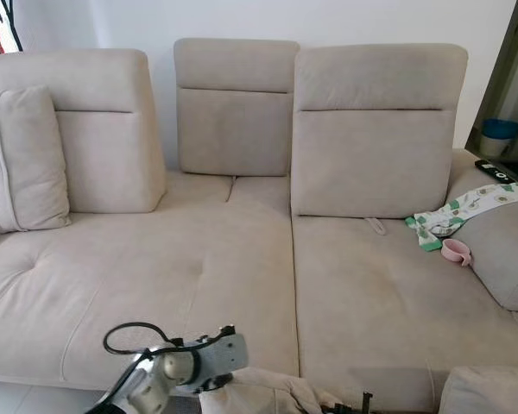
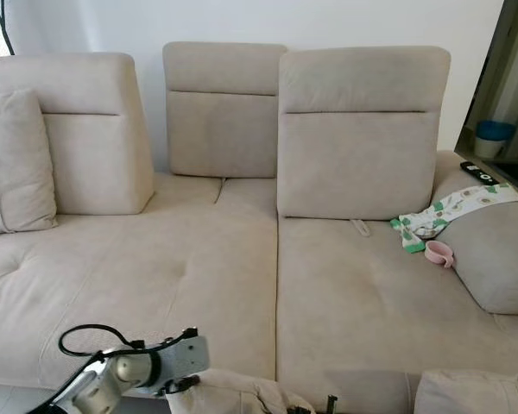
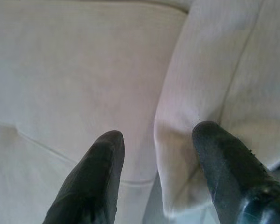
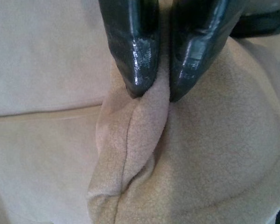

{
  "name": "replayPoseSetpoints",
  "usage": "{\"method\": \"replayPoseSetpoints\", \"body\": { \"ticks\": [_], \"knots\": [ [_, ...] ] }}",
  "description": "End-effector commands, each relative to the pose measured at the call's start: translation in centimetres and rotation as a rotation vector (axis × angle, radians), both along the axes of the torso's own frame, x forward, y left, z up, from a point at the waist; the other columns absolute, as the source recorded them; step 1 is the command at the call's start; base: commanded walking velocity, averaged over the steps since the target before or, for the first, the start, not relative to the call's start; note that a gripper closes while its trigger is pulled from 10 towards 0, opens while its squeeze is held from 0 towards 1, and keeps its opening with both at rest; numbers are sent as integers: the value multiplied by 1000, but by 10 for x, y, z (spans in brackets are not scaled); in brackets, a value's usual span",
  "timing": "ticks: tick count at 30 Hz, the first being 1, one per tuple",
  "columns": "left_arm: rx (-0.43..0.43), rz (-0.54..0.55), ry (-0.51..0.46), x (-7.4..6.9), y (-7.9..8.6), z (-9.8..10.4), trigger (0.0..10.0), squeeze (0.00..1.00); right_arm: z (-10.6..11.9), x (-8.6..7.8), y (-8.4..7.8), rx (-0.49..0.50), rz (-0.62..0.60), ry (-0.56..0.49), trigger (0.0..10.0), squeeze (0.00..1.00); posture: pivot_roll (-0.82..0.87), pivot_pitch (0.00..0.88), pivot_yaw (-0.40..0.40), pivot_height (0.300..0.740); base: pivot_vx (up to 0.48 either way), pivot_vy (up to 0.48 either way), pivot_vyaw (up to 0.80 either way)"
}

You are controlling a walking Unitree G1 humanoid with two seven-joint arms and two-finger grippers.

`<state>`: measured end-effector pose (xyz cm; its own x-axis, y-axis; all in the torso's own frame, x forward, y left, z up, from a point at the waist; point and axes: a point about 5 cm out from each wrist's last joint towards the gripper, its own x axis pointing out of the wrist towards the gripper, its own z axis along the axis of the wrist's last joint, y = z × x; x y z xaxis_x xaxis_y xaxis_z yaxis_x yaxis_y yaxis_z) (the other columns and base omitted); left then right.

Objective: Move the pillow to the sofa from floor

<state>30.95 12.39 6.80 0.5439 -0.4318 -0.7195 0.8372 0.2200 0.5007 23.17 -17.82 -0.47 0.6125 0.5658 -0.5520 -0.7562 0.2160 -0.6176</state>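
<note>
The beige pillow hangs low in front of the sofa's seat edge, between my two arms. My right gripper is shut on a folded seam of the pillow, the fabric pinched between both black fingertips. My left gripper is open, its fingers spread around a corner of the pillow, with the sofa seat close behind. My silver left wrist shows at the bottom left of the left eye view, right beside the pillow.
A matching cushion leans at the sofa's left end. On the right lie a green-patterned cloth, a pink cup and a remote. Another cushion sits at the lower right. The seat's middle is bare.
</note>
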Motion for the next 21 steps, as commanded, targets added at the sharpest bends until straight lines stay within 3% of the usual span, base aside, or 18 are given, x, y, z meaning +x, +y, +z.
{"method": "replayPoseSetpoints", "body": {
  "ticks": [1,2,3,10,12,21],
  "knots": [
    [20,-19,16,-1,-1,-2,10000,0,-6,-7,-1,-20,6,33,0,0,48,0,46,580,0,0,0],
    [21,-36,33,-1,-2,-2,10000,0,-7,-7,-2,-23,1,35,0,0,46,0,48,580,0,0,0],
    [23,-56,50,-2,-3,-2,10000,71,-8,-8,-3,-28,-2,35,0,0,46,0,50,580,0,0,0],
    [56,-147,134,-8,-1,3,10000,71,-8,-9,-3,-31,-9,31,0,0,48,0,51,580,0,0,0],
    [98,-221,214,-23,2,-8,10000,0,-10,-9,-1,-31,-9,31,0,0,53,0,51,580,0,0,0],
    [72,-244,253,-38,-14,-26,10000,0,-8,-7,5,-16,9,13,0,0,62,0,48,580,0,0,0]
  ]
}}
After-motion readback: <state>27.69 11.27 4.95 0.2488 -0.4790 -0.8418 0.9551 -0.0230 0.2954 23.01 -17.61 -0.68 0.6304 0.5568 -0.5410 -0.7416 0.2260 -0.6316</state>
